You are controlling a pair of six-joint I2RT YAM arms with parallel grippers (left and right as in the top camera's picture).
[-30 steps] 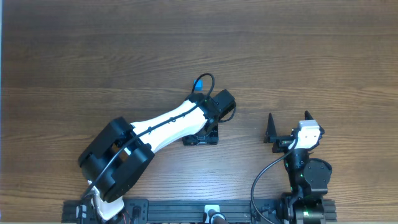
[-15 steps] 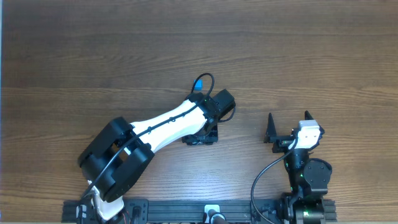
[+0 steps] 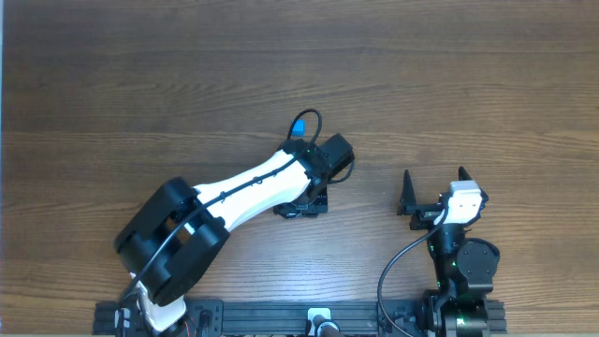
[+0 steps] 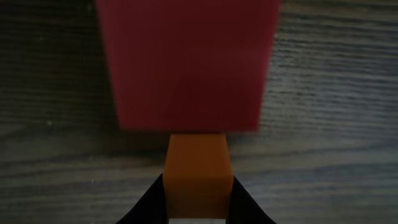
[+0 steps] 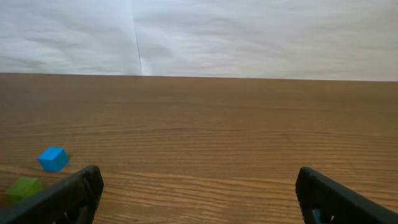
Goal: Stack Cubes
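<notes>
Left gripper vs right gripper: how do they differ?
The left gripper is shut on an orange cube; the right gripper is open and empty. The left gripper is out at the table middle, near a red cube; the right gripper sits by its base. Both have black fingers.

The left arm's black elbow [image 3: 171,239] sits a little closer to that arm's base [image 3: 150,314] than it does a second ago, and the white forearm [image 3: 257,187] tips slightly with it. At the end far from the base, the left hand [image 4: 199,200], closed around the orange cube [image 4: 198,163], seems to draw back a touch toward the base. The shift is so slight from above that I cannot be sure of it.
</notes>
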